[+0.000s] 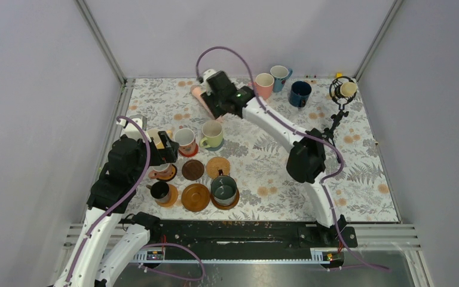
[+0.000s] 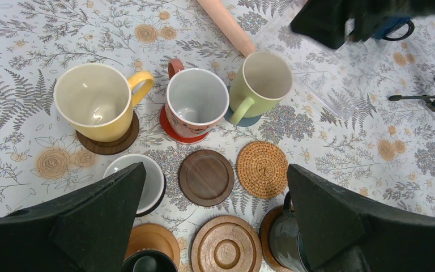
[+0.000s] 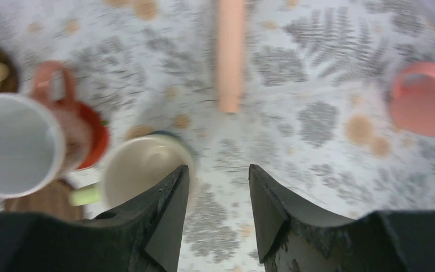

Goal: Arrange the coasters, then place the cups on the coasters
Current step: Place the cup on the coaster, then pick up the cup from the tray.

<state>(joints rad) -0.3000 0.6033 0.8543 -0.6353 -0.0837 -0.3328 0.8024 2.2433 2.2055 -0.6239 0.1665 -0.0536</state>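
Cup placing in hand: six cups sit on coasters and three coasters are bare.

The right gripper [image 3: 218,170] is spread and empty, just to 12 o'clock of the light green cup [image 2: 260,79], which sits on the grey-blue coaster [image 2: 248,120]. The left gripper [image 2: 215,170] is wide apart and empty above the grid, at 9 o'clock on the counter [image 1: 358,179]. The dark brown coaster [image 2: 207,177], tan woven coaster [image 2: 262,169] and orange wood coaster [image 2: 226,246] are bare. The pink cup [image 1: 264,85] and navy cup [image 1: 300,93] stand at 1 o'clock. Judged next: reach the right gripper to the pink cup, pinch its rim and carry it to the tan woven coaster.

High camera looking down on the table [image 1: 364,161], wrist cameras close above it, both apparently sharing the light green cup [image 2: 259,85]
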